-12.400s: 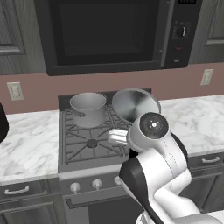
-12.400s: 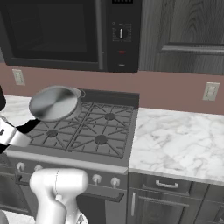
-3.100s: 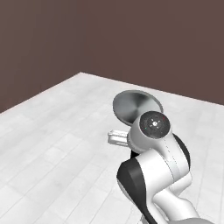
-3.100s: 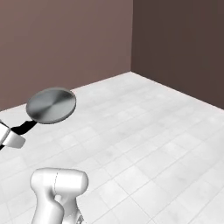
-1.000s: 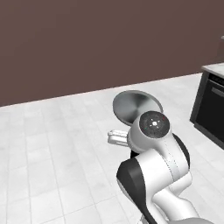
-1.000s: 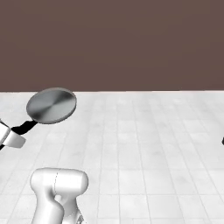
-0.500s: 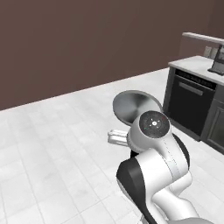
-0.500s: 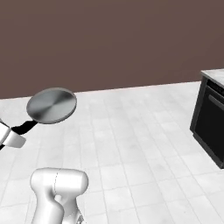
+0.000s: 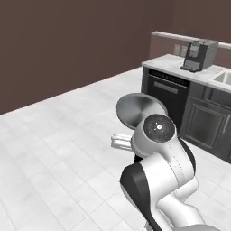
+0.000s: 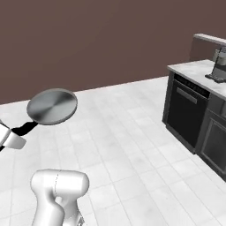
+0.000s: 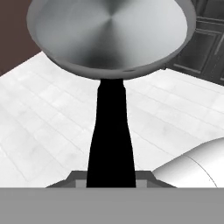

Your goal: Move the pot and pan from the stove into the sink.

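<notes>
1. Gripper point(image 11: 111, 177) clamped narrowly on the long black handle point(image 11: 110, 135), jaws nearly together around it at the handle's near end.
2. Handle running straight away from the fingers up to the pan point(image 11: 111, 33), which is carried in the air over the white tiled floor point(image 11: 48, 118), shiny bowl facing the hand camera.
3. From the right base view, pan point(image 10: 52, 106) held out to the arm's left, tilted so its shiny inside shows, with the gripper point(image 10: 13, 137) at the frame's left edge.
4. From the left base view, pan point(image 9: 140, 110) just behind the round wrist joint.
5. Farther off, dark cabinets point(image 9: 205, 124) under a marble counter point(image 9: 180, 68).
6. On that counter, a coffee machine point(image 9: 198, 55); beside it, at the frame's right edge, a corner of the sink point(image 9: 224, 77).
7. Behind all, a plain brown wall point(image 10: 88, 39).
</notes>
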Controlling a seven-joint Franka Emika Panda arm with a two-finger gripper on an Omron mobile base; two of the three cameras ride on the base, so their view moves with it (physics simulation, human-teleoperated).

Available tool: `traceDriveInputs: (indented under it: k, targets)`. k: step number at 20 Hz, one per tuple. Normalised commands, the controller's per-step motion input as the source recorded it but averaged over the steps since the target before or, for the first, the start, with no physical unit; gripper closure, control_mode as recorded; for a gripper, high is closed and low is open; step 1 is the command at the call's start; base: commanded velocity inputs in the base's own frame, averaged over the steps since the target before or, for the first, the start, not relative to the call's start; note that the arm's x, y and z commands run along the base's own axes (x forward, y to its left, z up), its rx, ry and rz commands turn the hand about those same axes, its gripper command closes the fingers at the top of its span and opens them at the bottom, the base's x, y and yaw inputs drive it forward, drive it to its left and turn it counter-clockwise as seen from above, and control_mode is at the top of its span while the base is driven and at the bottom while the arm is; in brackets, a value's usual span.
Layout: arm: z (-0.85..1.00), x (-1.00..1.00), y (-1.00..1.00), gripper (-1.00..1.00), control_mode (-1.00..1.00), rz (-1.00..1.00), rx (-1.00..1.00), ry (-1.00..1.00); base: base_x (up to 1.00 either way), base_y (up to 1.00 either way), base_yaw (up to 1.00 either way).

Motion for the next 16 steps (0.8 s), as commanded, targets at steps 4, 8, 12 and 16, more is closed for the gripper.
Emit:
traceDriveInputs:
  k: [4, 8, 12, 16]
  targets:
    - [0.0, 0.0, 0.0, 1.0, 1.0, 0.0, 0.0, 0.0, -0.01, -0.12, -0.35]
    - [0.0, 0.0, 0.0, 1.0, 1.0, 0.0, 0.0, 0.0, 0.0, -0.13, -0.35]
    - [0.0, 0.0, 0.0, 1.0, 1.0, 0.0, 0.0, 0.0, 0.0, -0.13, -0.35]
    - [0.0, 0.0, 0.0, 1.0, 1.0, 0.0, 0.0, 0.0, 0.0, -0.15, -0.34]
